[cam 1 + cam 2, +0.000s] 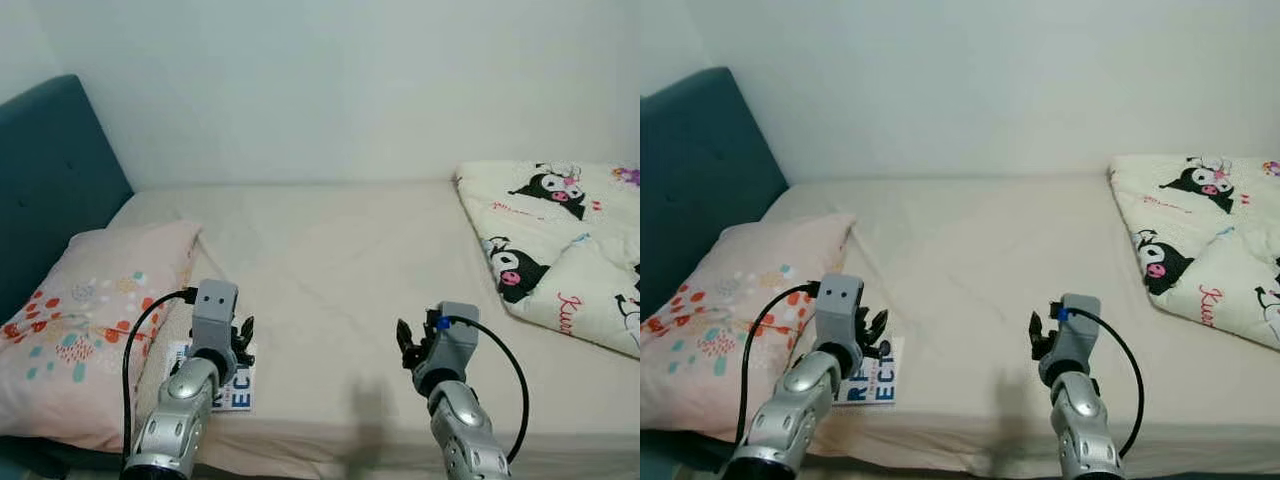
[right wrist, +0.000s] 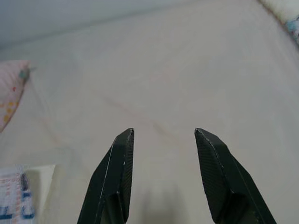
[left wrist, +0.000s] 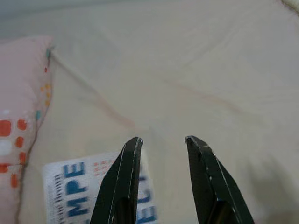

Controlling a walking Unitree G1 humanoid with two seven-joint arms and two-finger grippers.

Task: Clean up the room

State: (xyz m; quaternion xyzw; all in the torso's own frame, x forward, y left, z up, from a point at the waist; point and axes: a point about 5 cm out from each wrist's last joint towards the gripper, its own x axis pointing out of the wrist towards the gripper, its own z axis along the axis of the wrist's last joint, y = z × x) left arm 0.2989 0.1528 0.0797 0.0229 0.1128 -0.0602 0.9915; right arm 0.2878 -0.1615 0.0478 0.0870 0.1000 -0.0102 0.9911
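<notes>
Book (image 1: 872, 372), white with big blue letters on its cover, lies flat on the beige bed (image 1: 330, 270) near its front edge, just beside the pink pillow (image 1: 85, 320) with the orange and teal spots. That pillow rests at the head of the bed, against the dark teal headboard (image 1: 50, 180). The left gripper (image 1: 240, 338) hangs over the book, its two black fingers (image 3: 122, 182) parted by a moderate gap with nothing between them; in the left wrist view one fingertip overlaps the book's far edge, while the other lies over bare sheet, and neither tip touches the cover or the sheet. The right gripper (image 1: 1043, 336) hovers over the open sheet well apart from the book, toward the middle of the bed's front edge. Its fingers (image 2: 117, 177) are also spread apart and empty, with plain bedsheet showing through the gap. On the far side of the bed from the pillow lies a folded cream blanket (image 1: 560, 250) printed with black-and-white cartoon figures. Behind the bed stands a pale wall (image 1: 330, 90).
</notes>
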